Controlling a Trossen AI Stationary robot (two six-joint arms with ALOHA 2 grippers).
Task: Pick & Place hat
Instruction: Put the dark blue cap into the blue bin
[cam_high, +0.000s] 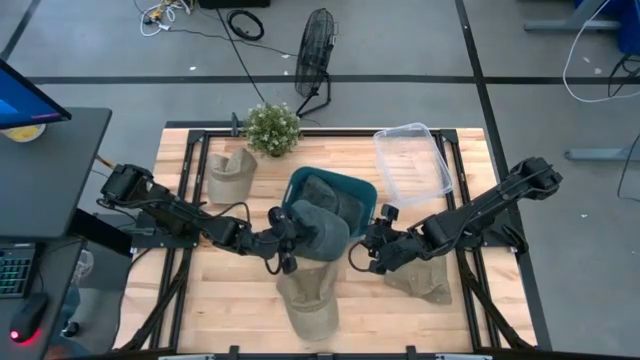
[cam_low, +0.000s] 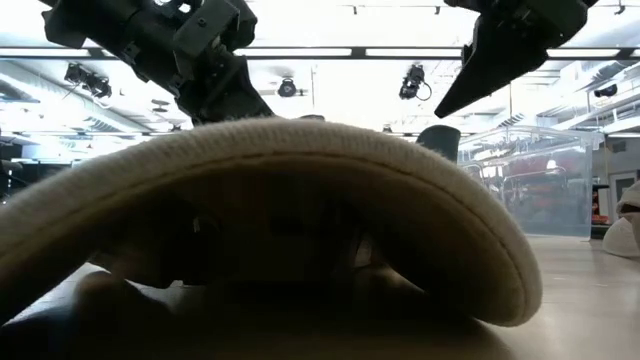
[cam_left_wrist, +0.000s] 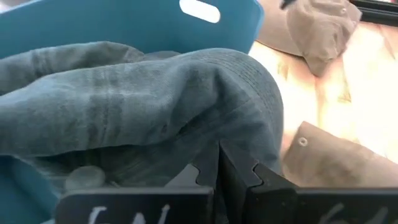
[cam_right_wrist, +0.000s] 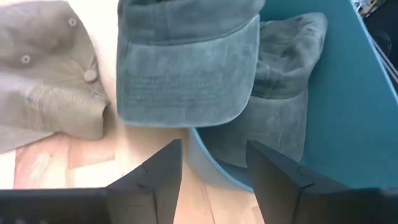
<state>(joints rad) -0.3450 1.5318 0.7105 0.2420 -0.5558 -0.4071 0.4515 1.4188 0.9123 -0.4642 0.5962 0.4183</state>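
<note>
We're carrying the green hat over the teal bin!
Left gripper fingers pinch its fabric; right gripper fingers spread beside. Clear the rim before releasing.

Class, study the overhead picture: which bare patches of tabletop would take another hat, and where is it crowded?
Free wood lies at the front left corner, left of the beige cap, and between that cap and the cap under the right arm. Crowded: the centre, where the teal bin, the held green cap and both grippers meet.

Wooden table with tan caps, teal bin, clear tub, potted plant
</note>
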